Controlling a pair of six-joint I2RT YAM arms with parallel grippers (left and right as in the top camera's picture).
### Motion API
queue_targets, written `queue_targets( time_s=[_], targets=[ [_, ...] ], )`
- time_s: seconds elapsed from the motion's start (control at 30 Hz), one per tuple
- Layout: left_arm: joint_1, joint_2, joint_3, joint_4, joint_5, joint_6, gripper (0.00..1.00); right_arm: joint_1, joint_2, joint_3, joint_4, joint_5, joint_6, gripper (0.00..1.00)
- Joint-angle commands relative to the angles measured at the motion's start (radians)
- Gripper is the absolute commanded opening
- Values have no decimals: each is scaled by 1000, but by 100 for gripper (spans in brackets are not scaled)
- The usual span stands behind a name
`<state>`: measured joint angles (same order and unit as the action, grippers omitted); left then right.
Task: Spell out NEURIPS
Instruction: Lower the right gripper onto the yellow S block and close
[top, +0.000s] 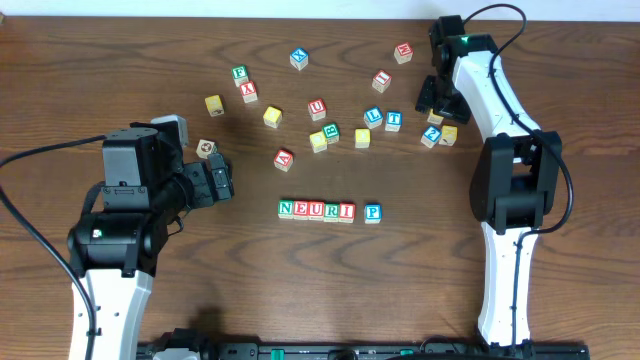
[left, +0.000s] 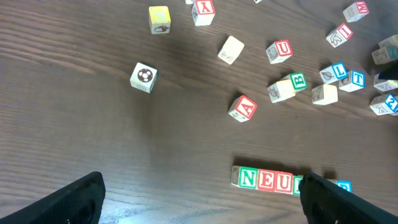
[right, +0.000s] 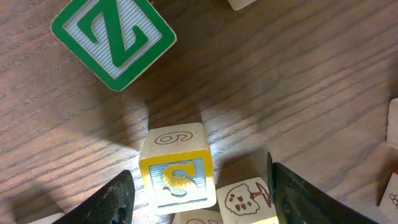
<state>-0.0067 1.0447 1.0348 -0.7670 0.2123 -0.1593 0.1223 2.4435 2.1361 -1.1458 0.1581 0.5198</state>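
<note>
On my right wrist view the S cube is within the frame, but I see only its top and one lettered face. The tree-picture cube beside it is cut by the near edge. From overhead, the right gripper hides that spot. In the left wrist view, the left gripper has one finger across the row past N, E, U. Only a blue corner of the P cube shows.
</note>
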Motion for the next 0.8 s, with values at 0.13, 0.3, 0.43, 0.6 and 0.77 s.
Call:
queue_targets(
  time_s=[0.13, 0.3, 0.43, 0.6, 0.77],
  targets=[
    [6, 0, 28, -3, 12, 9, 98, 12, -2, -6, 11, 23, 26, 60],
    [6, 0, 28, -3, 12, 9, 98, 21, -2, -13, 24, 22, 26, 60],
    [6, 0, 28, -3, 12, 9, 98, 29, -2, -24, 37, 23, 26, 60],
    [6, 0, 28, -3, 12, 9, 98, 30, -2, -38, 52, 23, 26, 59],
    [6, 0, 28, -3, 12, 9, 98, 29, -2, -38, 57, 23, 26, 54]
  ],
)
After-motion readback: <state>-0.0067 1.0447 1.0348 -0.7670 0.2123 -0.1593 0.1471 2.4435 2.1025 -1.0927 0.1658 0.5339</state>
